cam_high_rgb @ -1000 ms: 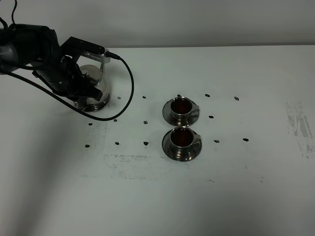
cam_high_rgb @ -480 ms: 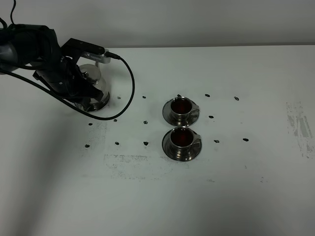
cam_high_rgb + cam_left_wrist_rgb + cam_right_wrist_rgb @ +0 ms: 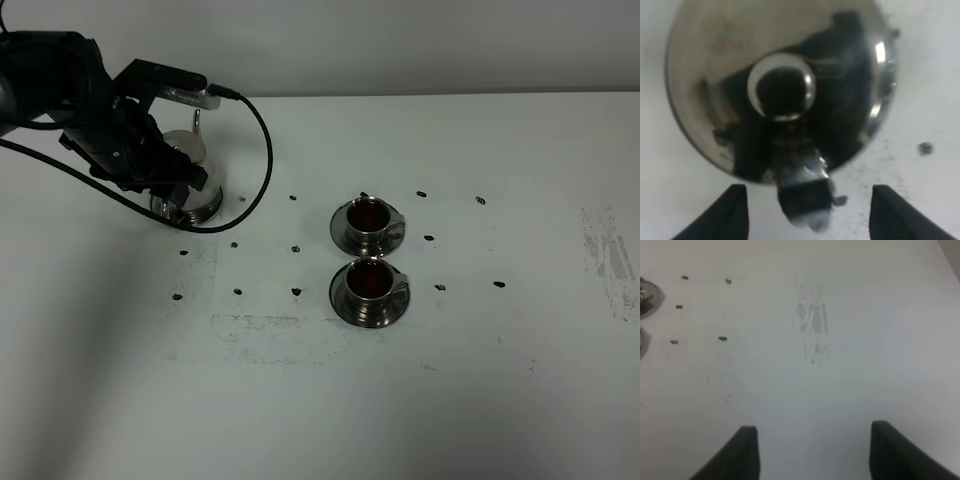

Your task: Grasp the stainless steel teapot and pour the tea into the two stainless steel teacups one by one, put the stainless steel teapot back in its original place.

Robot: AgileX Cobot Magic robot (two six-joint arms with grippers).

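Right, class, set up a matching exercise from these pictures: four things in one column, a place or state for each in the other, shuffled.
Things:
1. stainless steel teapot
2. nearer teacup
3. left gripper
4. right gripper

States:
A. open over bare table
B. open, at the teapot's handle
C. back left, on the table
D. filled with tea, in front of its twin

Pairs: 1-C, 2-D, 3-B, 4-A

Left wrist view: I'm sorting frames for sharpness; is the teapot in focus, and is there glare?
Left wrist view: the teapot is soft and blurred, with a bright glint near its rim and dark reflections over the lid; exterior high view is sharper, evenly lit.
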